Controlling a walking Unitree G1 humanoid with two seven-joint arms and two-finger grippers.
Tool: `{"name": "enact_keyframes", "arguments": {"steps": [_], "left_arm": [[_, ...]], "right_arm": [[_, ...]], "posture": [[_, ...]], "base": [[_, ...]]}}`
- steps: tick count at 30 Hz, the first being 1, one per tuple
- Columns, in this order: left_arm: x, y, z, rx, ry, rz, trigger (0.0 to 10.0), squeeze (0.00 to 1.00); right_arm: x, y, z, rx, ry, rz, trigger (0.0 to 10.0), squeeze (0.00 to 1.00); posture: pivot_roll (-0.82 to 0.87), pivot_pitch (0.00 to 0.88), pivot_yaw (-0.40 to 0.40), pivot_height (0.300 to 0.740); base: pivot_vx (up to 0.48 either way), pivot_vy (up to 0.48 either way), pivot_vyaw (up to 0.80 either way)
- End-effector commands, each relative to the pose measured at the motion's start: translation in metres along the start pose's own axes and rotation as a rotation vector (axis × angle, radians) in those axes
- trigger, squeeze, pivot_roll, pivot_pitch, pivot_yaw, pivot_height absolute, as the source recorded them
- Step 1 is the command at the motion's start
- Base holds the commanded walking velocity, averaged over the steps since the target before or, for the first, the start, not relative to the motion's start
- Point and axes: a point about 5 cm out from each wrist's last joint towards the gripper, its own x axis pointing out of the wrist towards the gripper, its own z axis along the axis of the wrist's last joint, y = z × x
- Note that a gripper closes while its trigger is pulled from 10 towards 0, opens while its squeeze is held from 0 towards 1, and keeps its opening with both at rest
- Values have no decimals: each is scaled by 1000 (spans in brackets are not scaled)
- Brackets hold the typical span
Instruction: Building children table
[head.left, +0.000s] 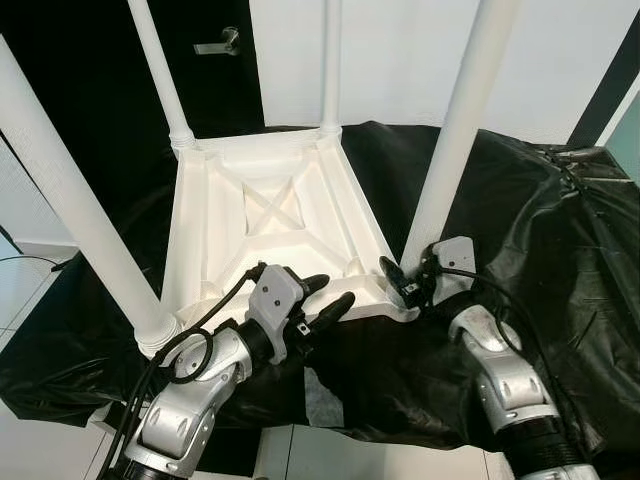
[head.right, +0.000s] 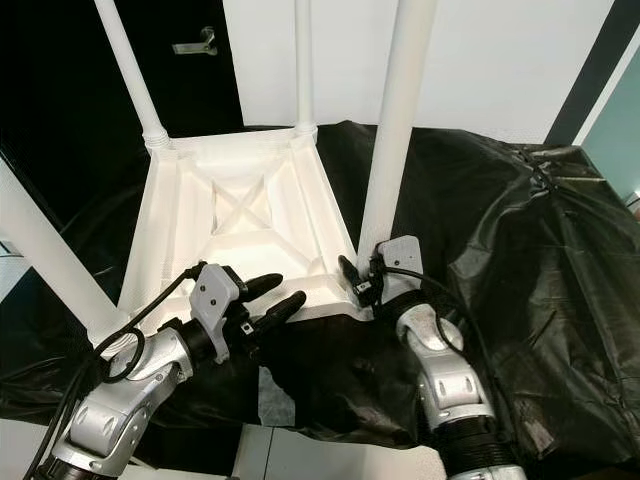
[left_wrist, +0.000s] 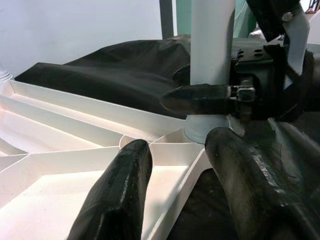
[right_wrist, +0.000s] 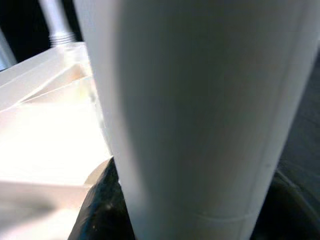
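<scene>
A white children's table top (head.left: 212, 208) lies upside down on a black sheet, its ribbed underside facing up. Several white legs stand up from its corners. My right gripper (head.left: 403, 283) is at the base of the near right leg (head.left: 460, 130) and is shut on it; in the right wrist view that leg (right_wrist: 200, 110) stands right up against the camera. My left gripper (head.left: 330, 295) is open at the table top's near edge. In the left wrist view its fingers (left_wrist: 120, 195) straddle the white rim (left_wrist: 192, 172), just short of the right gripper's finger (left_wrist: 200, 99).
The black plastic sheet (head.left: 530, 220) covers the work surface and hangs over its front edge. A dark door with a metal handle (head.left: 218, 44) and a white wall stand behind. Pale floor tiles (head.left: 20, 290) lie to the left. The near left leg (head.left: 70, 210) rises close to my left arm.
</scene>
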Motion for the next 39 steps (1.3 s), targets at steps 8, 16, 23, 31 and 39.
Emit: {"name": "enact_keyframes", "arguments": {"steps": [8,16,23,31,39], "left_arm": [[1,-5,0,6,9,-68,10000,0],[2,-7,-1,6,7,-67,10000,0],[2,-7,-1,6,5,-65,10000,0],[3,-7,-1,5,7,-77,10000,0],[5,-10,-1,6,6,-101,10000,0]], "right_arm": [[-4,14,-7,26,56,-156,10000,0],[-6,13,-3,37,23,-126,10000,1000],[-12,9,4,56,-28,-42,10000,1000],[-17,-9,3,11,-18,141,10000,0],[-3,-23,6,-55,-1,355,7608,0]], "posture": [[52,0,-11,740],[52,0,-19,740],[51,0,-25,740],[39,0,-13,740],[33,0,-2,740]], "base": [[0,0,0],[0,0,0],[0,0,0],[0,0,0],[0,0,0]]}}
